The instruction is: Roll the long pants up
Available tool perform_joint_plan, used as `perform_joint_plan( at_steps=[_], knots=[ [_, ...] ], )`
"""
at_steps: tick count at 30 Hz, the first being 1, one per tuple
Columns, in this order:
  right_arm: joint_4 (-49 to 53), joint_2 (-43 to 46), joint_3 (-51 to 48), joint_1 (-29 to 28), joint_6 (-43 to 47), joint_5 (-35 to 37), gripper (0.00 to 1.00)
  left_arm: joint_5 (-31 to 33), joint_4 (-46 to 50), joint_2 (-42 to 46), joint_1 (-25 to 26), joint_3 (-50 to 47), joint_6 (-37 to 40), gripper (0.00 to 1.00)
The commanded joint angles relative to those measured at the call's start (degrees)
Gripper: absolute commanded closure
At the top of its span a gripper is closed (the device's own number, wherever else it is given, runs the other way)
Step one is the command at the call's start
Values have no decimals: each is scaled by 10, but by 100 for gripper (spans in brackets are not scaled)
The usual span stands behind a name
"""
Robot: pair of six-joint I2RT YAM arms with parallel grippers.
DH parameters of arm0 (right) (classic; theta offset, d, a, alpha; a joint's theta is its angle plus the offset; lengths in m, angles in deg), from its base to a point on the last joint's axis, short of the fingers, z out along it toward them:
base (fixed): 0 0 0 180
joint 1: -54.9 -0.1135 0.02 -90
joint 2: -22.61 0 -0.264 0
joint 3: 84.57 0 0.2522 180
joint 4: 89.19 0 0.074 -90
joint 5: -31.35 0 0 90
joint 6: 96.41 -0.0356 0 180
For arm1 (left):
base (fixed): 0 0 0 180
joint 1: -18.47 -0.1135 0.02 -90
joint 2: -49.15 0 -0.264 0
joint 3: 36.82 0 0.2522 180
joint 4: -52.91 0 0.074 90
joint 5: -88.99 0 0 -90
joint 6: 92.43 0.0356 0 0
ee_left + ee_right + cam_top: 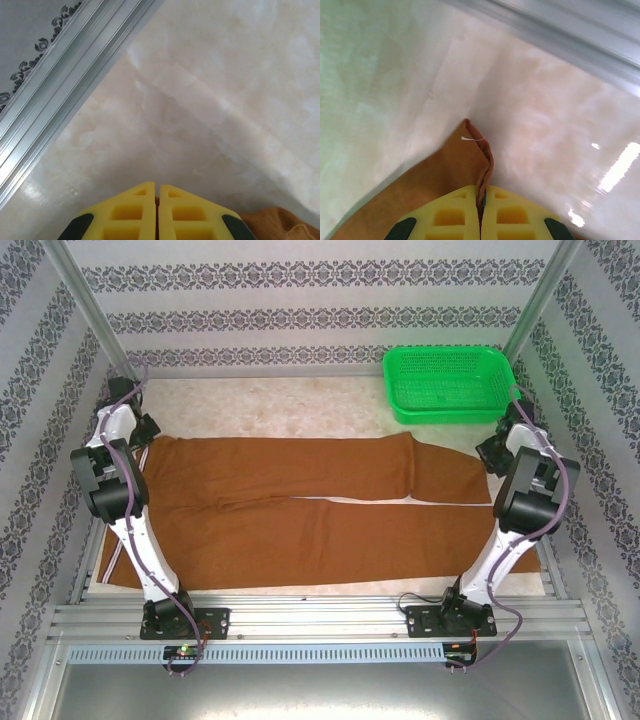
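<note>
— While the pants [300,510] are lying flat and unrolled across the table [210,100], which step is in hand?
— The gripping, I'd judge. The right gripper [481,189] is pinching a leg hem. Its jaws are pressing together on a fold of brown cloth running up between them, and the hem's corner is sticking out just ahead of the fingertips.
— And the left gripper [156,186]?
— Its jaws are meeting too, with cloth bunching just behind them to one side. A sliver of brown is showing in the slit, but I cannot tell whether it is truly holding anything.
— What is lying beyond the jaws?
— Bare table ahead of both, and the basket [448,380] is sitting near the right jaws.
— So what is the next move calling for?
— I'm guessing a matched lift of the far edge toward the near leg. Both ends would need to stay level so nothing is twisting before any rolling starts.
</note>
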Motion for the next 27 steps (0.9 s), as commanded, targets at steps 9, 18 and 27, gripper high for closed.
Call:
perform_joint_plan(
  at_steps=[9, 18, 27],
  knots=[
    [-29, 25, 60, 56, 14, 6, 100, 6, 57, -29, 8, 164, -113, 100],
    [-30, 25, 143, 60, 61, 34, 100, 44, 102, -49, 6, 266, -129, 100],
    [-259, 171, -84, 62, 54, 85, 100, 108, 14, 81, -3, 136, -136, 100]
  ],
)
